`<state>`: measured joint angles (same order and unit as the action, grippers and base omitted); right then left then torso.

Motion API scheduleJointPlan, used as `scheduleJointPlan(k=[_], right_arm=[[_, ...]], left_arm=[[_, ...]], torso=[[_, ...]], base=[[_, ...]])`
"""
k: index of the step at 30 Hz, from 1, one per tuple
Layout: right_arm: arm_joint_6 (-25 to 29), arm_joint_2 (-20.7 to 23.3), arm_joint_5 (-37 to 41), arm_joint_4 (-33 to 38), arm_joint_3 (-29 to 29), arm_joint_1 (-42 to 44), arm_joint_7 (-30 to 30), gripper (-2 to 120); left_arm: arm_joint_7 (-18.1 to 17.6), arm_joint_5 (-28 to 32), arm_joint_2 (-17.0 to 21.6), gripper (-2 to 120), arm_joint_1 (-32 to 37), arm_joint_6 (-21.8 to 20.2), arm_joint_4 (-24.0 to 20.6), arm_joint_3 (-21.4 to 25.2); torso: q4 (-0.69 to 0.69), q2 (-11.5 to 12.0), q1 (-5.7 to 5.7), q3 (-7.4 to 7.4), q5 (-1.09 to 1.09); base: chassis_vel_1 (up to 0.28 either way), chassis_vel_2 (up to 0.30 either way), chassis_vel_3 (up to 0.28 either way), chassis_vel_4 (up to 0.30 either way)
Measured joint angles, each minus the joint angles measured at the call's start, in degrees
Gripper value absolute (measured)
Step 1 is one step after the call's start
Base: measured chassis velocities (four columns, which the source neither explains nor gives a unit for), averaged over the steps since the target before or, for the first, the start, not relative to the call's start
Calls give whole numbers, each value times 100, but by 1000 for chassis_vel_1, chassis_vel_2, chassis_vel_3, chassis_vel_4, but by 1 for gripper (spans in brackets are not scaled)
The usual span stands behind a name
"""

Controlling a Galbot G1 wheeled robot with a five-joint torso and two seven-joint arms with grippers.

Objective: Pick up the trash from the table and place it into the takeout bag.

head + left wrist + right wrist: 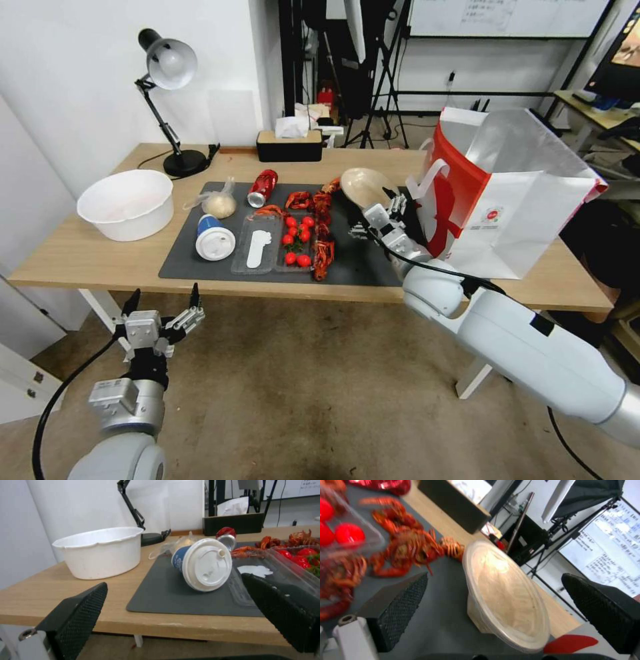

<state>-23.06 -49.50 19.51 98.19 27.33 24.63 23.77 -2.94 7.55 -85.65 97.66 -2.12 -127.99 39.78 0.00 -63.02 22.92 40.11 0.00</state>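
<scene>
The right end effector (377,217) is seen reaching over the dark grey mat (353,263) on the counter (80,257), its fingers spread apart on either side of the beige shallow bowl (365,185), which stands tilted on its edge on the far right part of the mat; the pads do not touch the bowl. In the right wrist view the bowl (506,597) is framed between the two black pads (401,605) with gaps on both sides. The takeout bag (520,200) stands open and upright at the right end of the counter, just beside the bowl. The left end effector (163,310) is held low in front of the counter's near edge, fingers apart and empty. On the left half of the mat lie the blue cup with white lid (215,239), on its side, the knotted clear bag (217,202) beyond it, and the crushed red can (262,187) farther right. A clear plastic tray (267,250) with tomatoes (297,239) sits at the mat's middle, with crayfish (323,230) along its right side. A white tub (127,203) stands on the counter at the left.
</scene>
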Motion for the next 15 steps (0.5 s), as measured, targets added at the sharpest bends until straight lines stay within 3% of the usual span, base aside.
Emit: scheduleJointPlan(k=[7,15], right_arm=[[-466,-87,-38,-191,272,-240,176,100],[-564,-289,-16,-646,569,-568,264,99]], left_arm=[[0,-1,29,100,-25,28,61,-4],[0,-1,54,100,-28,81,86,-2]], torso=[[-1,0,0,0,0],[0,0,-1,0,-1]], base=[[0,0,0,0],[0,0,0,0]])
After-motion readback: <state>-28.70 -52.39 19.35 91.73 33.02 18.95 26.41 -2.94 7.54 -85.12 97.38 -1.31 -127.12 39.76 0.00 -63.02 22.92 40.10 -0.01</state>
